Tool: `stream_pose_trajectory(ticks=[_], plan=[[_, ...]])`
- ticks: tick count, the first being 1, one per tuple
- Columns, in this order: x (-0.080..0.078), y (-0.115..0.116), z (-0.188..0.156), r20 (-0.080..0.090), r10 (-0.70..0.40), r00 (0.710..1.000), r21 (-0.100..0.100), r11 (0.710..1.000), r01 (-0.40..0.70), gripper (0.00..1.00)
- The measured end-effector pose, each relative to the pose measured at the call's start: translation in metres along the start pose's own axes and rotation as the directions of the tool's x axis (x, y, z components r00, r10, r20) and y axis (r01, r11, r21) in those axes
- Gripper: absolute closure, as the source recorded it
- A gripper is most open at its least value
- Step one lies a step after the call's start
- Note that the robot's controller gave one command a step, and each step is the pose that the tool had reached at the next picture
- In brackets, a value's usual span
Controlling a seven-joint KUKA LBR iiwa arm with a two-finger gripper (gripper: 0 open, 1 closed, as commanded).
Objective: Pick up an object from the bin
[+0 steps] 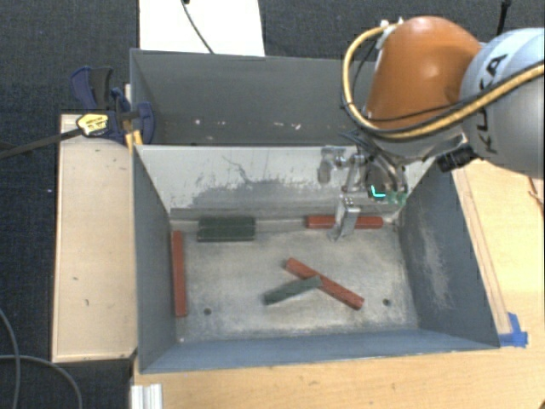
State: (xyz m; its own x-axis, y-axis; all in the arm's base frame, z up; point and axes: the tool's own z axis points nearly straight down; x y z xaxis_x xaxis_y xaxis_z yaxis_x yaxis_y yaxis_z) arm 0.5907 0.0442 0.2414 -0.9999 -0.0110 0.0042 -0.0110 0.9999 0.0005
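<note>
- The grey metal bin (443,262) has sloping walls and a flat floor. The floor is dull and dusty with pale scuffs, and the rear wall carries whitish scrape marks near 12 o'clock.
- Outside the bin, toward 9 and 10 o'clock, there is a dark blue-grey carpet (43,58) with a black cable (25,147) lying across it.
- The grey robot arm (511,100) comes in from 2 o'clock. Its wrist bears a rounded orange cover (421,66), and yellowish cables (409,130) loop round it.
- The gripper (347,227) hangs low at about 1 o'clock of the floor, at the foot of the rear wall. A small green light glows on its body. Whether it is released or clenched, I cannot tell.
- Directly under it lies a short red rectangular bar (370,222), flat along the rear wall. The metal of the gripper covers the middle of this bar, and a red end shows at each side. Whether the two touch cannot be told.
- A dark green rectangular block (226,228) lies at 11 o'clock, also by the rear wall, well apart from the gripper.
- A long red bar (179,275) lies at 9 o'clock, along the foot of the wall there.
- Near the middle, a little toward 4 o'clock, a slanted red bar (336,290) and a thin dark green bar (285,292) lie touching each other at an angle.
</note>
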Motion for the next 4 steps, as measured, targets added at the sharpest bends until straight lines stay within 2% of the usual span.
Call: stream_pose_trajectory(ticks=[1, 2, 3, 4], plan=[[0.002, -0.003, 0.105, -0.001, 0.141, 0.99, 0.0, 0.99, -0.141, 0.0], [0.041, 0.009, 0.172, 0.003, -0.058, 0.998, 0.0, 0.998, 0.058, 0.0], [0.04, 0.009, 0.171, 0.005, -0.054, 0.999, 0.0, 0.999, 0.054, 1.0], [0.025, 0.039, 0.032, 0.016, -0.138, 0.99, 0.0, 0.99, 0.138, 1.0]])
